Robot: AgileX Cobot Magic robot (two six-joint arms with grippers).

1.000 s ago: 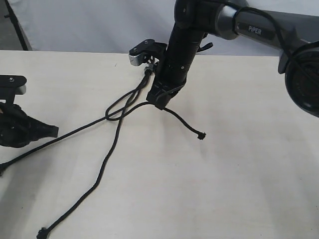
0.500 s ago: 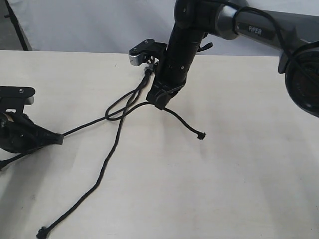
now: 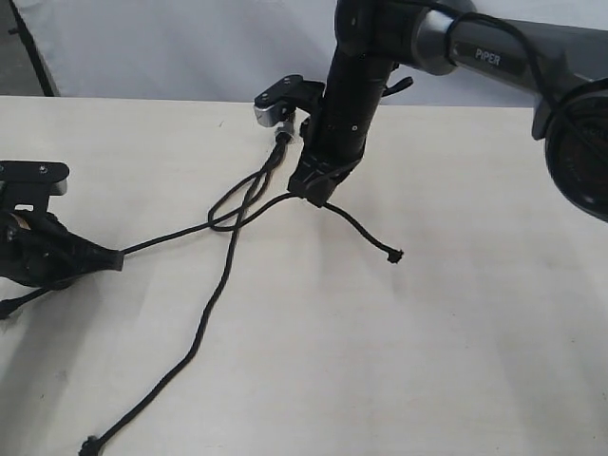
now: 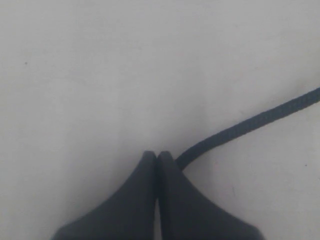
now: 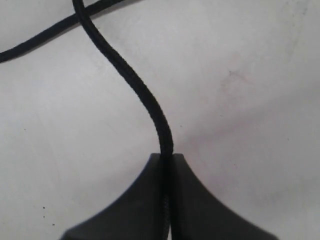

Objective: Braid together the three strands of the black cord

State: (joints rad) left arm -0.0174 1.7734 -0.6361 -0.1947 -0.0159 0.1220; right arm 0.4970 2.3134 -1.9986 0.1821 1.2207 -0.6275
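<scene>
The black cord lies on the table, with its grey band (image 3: 282, 136) at the far end. It splits into the three strands. One strand (image 3: 171, 237) runs left into my left gripper (image 3: 118, 258), which is shut on it (image 4: 250, 120); the fingers (image 4: 170, 190) are pressed together. A second strand (image 3: 366, 233) passes through my right gripper (image 3: 313, 193), shut on it (image 5: 125, 70), and ends in a knot (image 3: 394, 256). The third strand (image 3: 204, 313) lies loose toward the front, ending in a knot (image 3: 91, 443). The strands cross loosely near the band.
The pale wooden table (image 3: 456, 361) carries everything. My right arm (image 3: 494, 52) reaches in from the right, and its dark base (image 3: 579, 152) stands at the right edge. A white backdrop (image 3: 171, 47) closes off the far side.
My left gripper moved down and closed on the left strand. The right gripper shifted slightly right, carrying its strand's knot with it.
</scene>
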